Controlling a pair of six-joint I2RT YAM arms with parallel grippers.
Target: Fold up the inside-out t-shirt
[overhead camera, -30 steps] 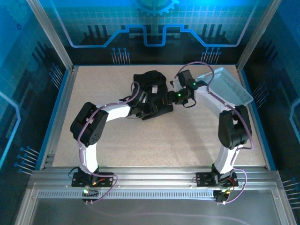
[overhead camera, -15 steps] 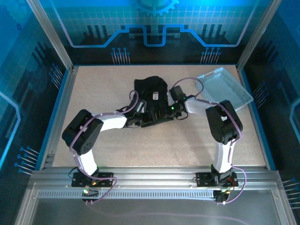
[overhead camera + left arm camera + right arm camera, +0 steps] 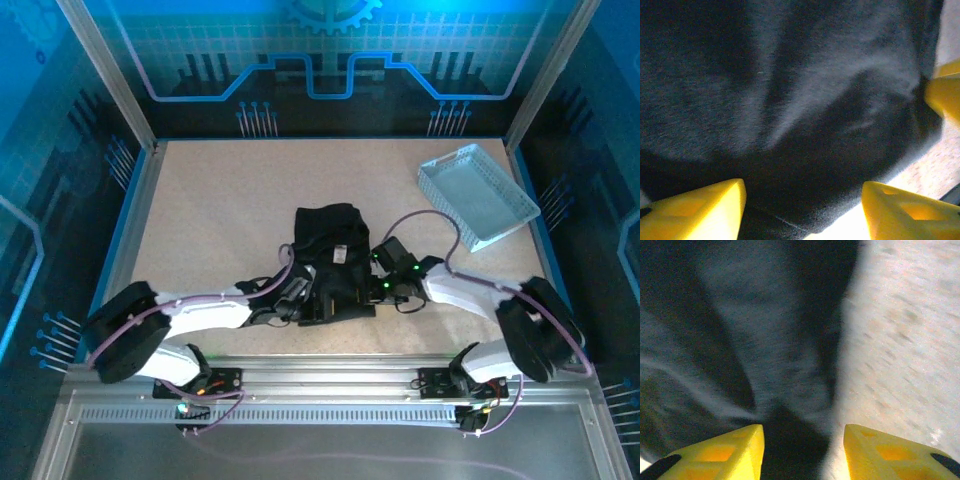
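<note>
The left gripper (image 3: 802,202) is part open over the inside-out t-shirt (image 3: 330,235), on the side farther from the grey tray (image 3: 480,195). The shirt lies crumpled, left of the tray and nearer the arm bases. The right gripper (image 3: 802,445) is part open at its tray-side edge.

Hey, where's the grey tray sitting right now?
In the top external view the grey tray sits at the far right corner of the table, apart from the black t-shirt bunched near the middle between the two arms.
</note>
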